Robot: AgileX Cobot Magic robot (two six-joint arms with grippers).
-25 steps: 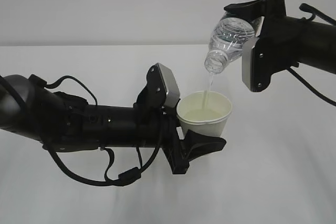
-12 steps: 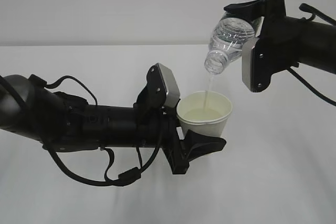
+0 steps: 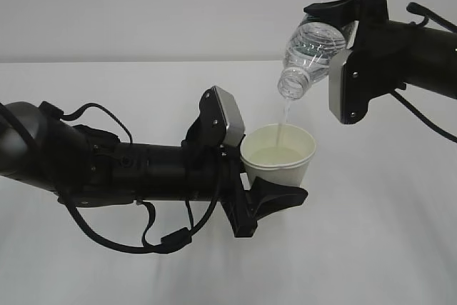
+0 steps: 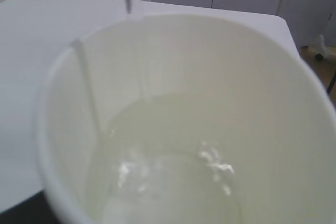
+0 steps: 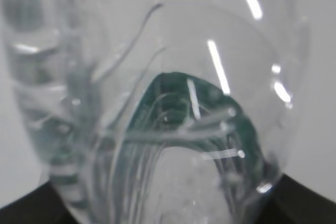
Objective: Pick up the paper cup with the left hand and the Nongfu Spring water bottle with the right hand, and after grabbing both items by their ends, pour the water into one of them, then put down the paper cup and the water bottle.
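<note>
My left gripper (image 3: 275, 189) is shut on the lower part of the white paper cup (image 3: 279, 159) and holds it upright above the table. The cup (image 4: 262, 103) fills the left wrist view, with water (image 4: 173, 177) pooled inside it. Up at the right, my right gripper (image 3: 335, 32) is shut on the base end of the Nongfu Spring water bottle (image 3: 309, 53), which tilts mouth-down over the cup. A thin stream of water (image 3: 285, 115) falls from the bottle's mouth into the cup. The clear ribbed bottle (image 5: 157, 77) fills the right wrist view, with the jaws' dark tips at the lower corners.
The white table (image 3: 393, 241) spreads under both arms, with a plain pale wall behind. The left arm's cables (image 3: 153, 237) hang low near the tabletop. The left wrist view shows the table's far corner (image 4: 273, 19) and floor beyond it.
The bottle has tipped very slightly further while the stream keeps running. The cup and the left arm have stayed still.
</note>
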